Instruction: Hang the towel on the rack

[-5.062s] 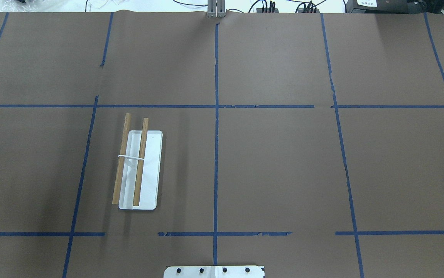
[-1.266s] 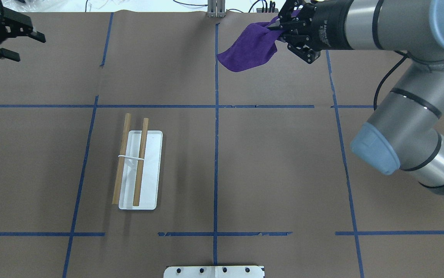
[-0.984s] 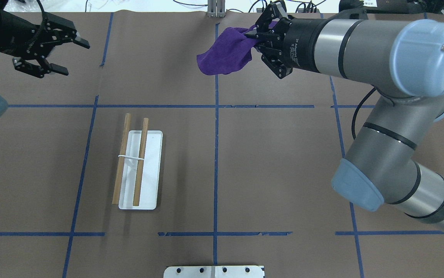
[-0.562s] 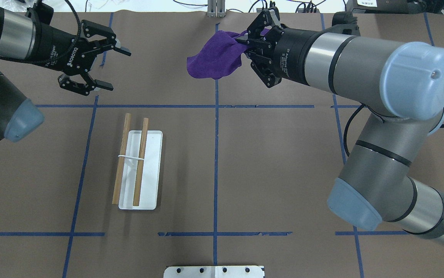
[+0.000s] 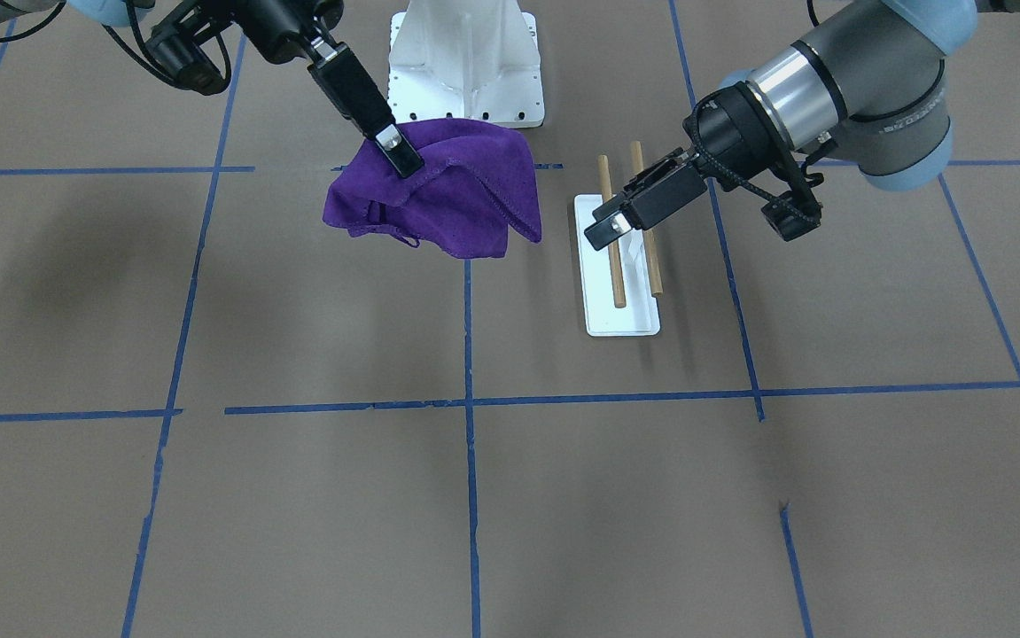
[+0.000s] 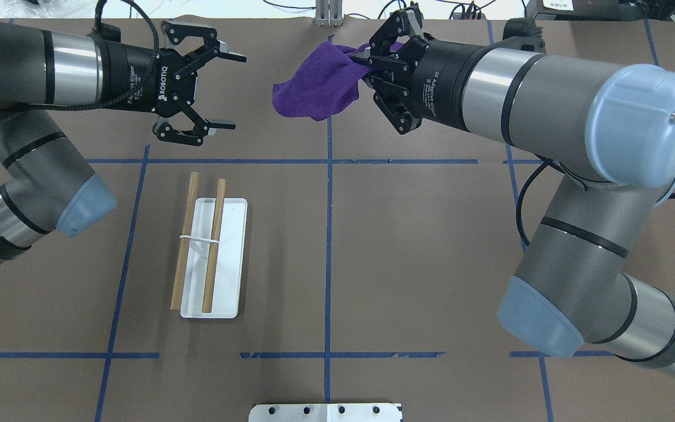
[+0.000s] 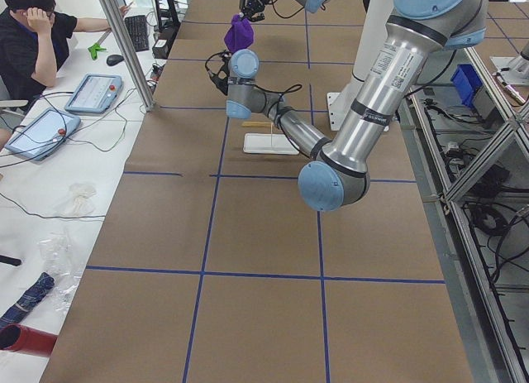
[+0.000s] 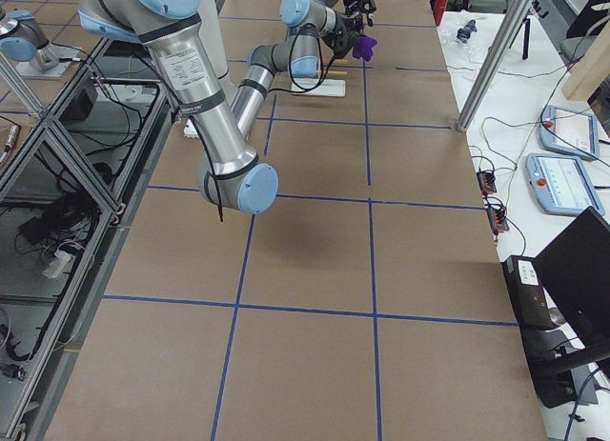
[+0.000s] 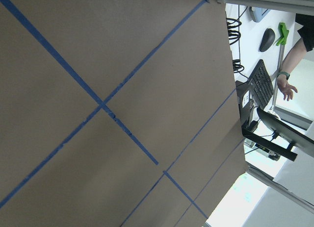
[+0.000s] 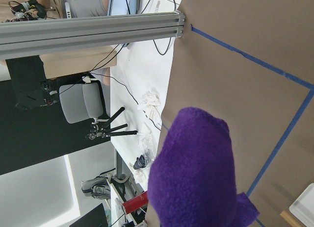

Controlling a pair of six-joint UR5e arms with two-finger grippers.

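Note:
The deep-purple towel [image 6: 314,88] hangs bunched in the air over the far middle of the table, also seen in the front view [image 5: 447,195] and the right wrist view [image 10: 196,173]. My right gripper [image 6: 366,63] is shut on the towel's right edge [image 5: 399,155]. My left gripper [image 6: 230,92] is open and empty. It points at the towel from the left, a short gap away, and shows in the front view [image 5: 607,226] above the rack. The rack [image 6: 231,264] stands left of centre with two brown dowels [image 6: 214,246] over its white base [image 5: 620,319].
The big white bolted pedestal [image 5: 465,62] stands at the robot's side; its plate [image 6: 325,412] shows at the near edge. Blue tape lines cross the brown table cover. An operator [image 7: 33,35] sits beyond the table's far edge, with tablets and cables.
Both arms have come into view. The right gripper has carried the towel leftward toward the centre line. The left gripper, open, has moved right toward the towel. The rack has not moved.

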